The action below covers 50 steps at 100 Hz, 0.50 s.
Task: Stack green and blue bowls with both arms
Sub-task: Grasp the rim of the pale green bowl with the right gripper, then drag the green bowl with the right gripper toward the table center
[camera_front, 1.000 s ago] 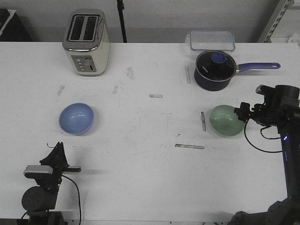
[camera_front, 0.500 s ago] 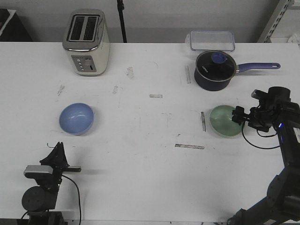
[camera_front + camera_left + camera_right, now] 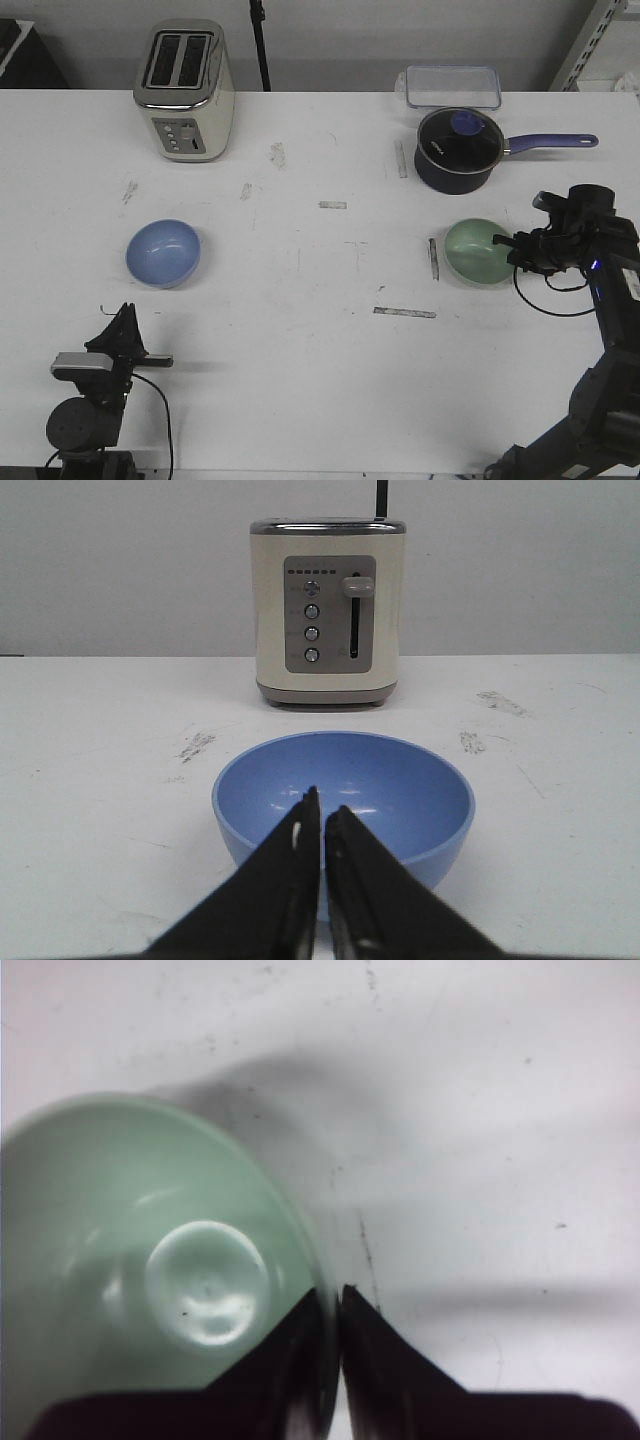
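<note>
Resting nearest, the left gripper point(image 3: 320, 825) has its jaws pressed together, just short of the blue bowl point(image 3: 163, 253). Farther right, the right gripper point(image 3: 331, 1300) pinches the green bowl point(image 3: 478, 252) rim on the desk point(image 3: 320, 380).

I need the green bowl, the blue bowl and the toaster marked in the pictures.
green bowl point(image 3: 474, 250): front view, on the inside of the bowl.
blue bowl point(image 3: 162, 252): front view, on the middle of its inside.
toaster point(image 3: 328, 610): left wrist view, on the grey control panel.
</note>
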### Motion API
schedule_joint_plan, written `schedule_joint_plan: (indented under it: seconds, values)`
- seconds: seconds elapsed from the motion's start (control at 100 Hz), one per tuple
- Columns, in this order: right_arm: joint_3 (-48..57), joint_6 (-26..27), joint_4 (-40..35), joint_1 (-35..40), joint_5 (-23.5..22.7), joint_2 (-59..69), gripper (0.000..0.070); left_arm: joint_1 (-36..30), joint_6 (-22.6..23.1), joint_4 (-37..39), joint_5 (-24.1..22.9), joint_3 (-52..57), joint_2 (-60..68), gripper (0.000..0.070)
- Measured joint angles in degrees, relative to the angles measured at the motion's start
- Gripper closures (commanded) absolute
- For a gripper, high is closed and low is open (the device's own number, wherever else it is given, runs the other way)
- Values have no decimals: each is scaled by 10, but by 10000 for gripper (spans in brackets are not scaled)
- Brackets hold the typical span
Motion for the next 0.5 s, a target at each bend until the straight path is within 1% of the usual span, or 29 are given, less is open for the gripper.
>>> schedule_joint_plan:
  seconds: [0.15,0.27,0.36,0.5]
  values:
    - [0,5,-1,3,1,-15,696,0,0,0,0,0,0,697]
    - [0,38,-1,17,0,-55,696,0,0,0,0,0,0,697]
    - [0,68,-1,41,0,-76,696,0,0,0,0,0,0,697]
    - [0,87,-2,103,1,-79,696,0,0,0,0,0,0,697]
